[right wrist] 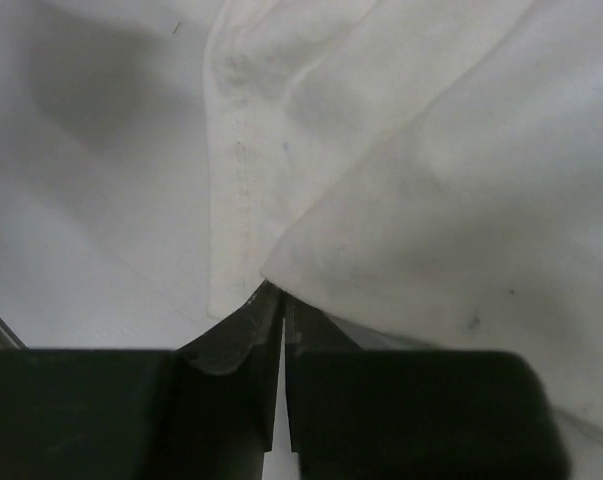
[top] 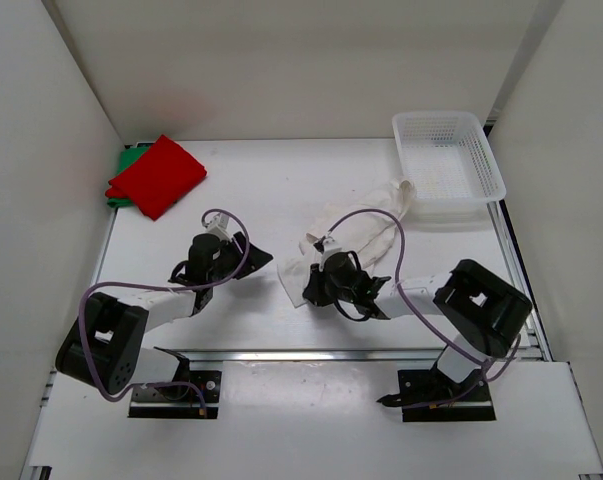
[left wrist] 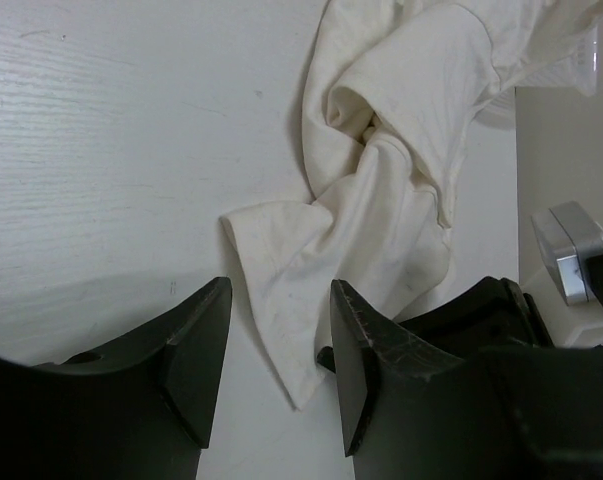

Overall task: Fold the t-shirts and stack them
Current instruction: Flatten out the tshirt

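Note:
The white t-shirt (top: 366, 225) lies crumpled mid-table, stretched from the basket toward the near left. Its lower end sits by my right gripper (top: 309, 290). In the right wrist view the right gripper (right wrist: 283, 300) is shut, pinching a hemmed edge of the white t-shirt (right wrist: 431, 180). My left gripper (top: 259, 257) is just left of that end. In the left wrist view the left gripper (left wrist: 279, 290) is open, with a pointed corner of the white t-shirt (left wrist: 381, 200) lying between its fingers, untouched. The red t-shirt (top: 159, 175) lies folded on the green t-shirt (top: 127, 160) at the back left.
A white mesh basket (top: 448, 165) stands at the back right, with the white shirt's far end against its near left corner. White walls close off the left, back and right. A metal rail (top: 311, 355) runs along the near edge.

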Robot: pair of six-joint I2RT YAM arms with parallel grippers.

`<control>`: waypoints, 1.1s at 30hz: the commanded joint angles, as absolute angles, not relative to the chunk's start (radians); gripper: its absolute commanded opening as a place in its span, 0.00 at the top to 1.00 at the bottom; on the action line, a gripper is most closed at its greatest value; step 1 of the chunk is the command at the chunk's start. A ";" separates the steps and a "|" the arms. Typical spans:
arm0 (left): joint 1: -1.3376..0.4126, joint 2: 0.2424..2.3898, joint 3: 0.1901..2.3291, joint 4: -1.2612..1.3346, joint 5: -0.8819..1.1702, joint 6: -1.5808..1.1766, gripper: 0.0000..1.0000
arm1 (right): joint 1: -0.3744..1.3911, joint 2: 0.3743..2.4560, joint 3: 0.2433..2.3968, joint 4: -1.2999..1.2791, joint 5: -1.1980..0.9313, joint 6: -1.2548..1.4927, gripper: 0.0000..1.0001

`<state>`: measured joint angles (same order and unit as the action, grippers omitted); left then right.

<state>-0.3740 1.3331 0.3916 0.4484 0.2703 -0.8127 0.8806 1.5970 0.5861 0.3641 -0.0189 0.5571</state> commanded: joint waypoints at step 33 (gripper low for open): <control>-0.716 1.942 0.882 0.569 0.282 -0.942 0.71 | 0.196 0.808 0.933 -0.078 -0.278 0.477 1.00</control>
